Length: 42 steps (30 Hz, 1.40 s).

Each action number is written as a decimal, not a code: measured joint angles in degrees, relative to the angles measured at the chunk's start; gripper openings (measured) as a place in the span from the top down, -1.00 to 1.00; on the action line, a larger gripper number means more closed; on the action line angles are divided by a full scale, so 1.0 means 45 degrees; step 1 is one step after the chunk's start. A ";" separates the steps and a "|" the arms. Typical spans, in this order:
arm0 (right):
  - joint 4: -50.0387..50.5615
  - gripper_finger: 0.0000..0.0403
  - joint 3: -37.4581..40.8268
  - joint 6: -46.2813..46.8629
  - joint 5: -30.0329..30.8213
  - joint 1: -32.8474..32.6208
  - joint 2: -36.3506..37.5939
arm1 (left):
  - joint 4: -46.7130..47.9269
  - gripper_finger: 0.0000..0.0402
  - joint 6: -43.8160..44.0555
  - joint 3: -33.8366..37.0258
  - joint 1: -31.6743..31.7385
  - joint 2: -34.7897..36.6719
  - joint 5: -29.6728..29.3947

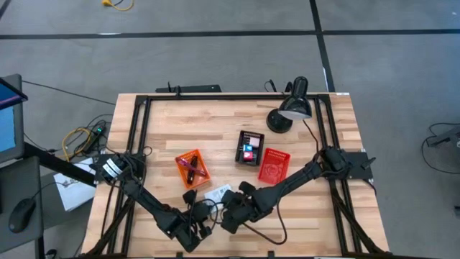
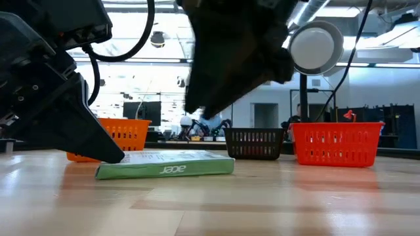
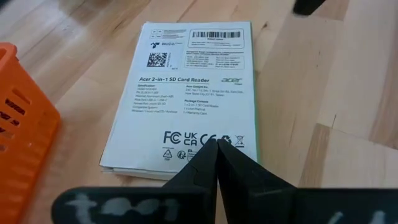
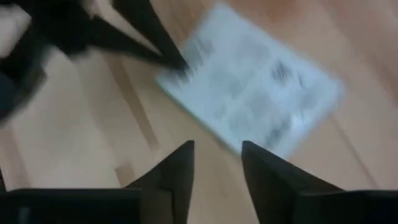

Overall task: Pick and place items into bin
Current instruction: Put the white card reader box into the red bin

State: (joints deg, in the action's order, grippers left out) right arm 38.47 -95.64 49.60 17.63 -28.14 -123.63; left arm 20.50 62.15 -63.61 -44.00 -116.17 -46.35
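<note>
The left gripper [image 3: 216, 149], fingers closed and empty, presses its tip against the near edge of the Acer card-reader packet [image 3: 193, 93] lying flat beside the orange bin [image 1: 192, 167], probably steadying it for the narrowly open right gripper [image 4: 217, 158].

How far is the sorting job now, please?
Done: pens lie in the orange mesh basket, small cubes in the black one. In hand: the left gripper, shut, touches the white Acer card-reader packet; the right gripper hovers open. Left: binning it.
</note>
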 joint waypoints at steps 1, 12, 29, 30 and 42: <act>0.0529 0.30 -0.0017 0.0315 -0.0491 0.0051 0.0017 | 0.0000 1.00 -0.0010 0.0000 -0.0032 -0.0003 0.0006; 0.2327 0.03 0.0059 0.1458 -0.1616 0.0369 0.0000 | 0.0593 1.00 0.1047 0.0010 -0.0928 -0.0027 -0.0135; 0.0106 0.08 0.0054 0.0879 -0.3244 0.0927 0.0000 | 0.3082 1.00 0.2676 -0.1240 -0.2551 -0.0071 -0.1787; 0.0103 0.08 0.0054 0.0879 -0.3256 0.0927 0.0000 | 0.3504 1.00 0.2941 -0.1361 -0.2624 -0.0071 -0.1817; -0.0295 0.10 0.0059 0.0879 -0.3294 0.0927 -0.0010 | 0.3884 1.00 0.4313 -0.1360 -0.2640 -0.0420 -0.1647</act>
State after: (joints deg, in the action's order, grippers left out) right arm 37.15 -95.37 53.56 2.81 -23.97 -123.68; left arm 37.98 81.56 -69.73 -55.88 -118.06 -53.76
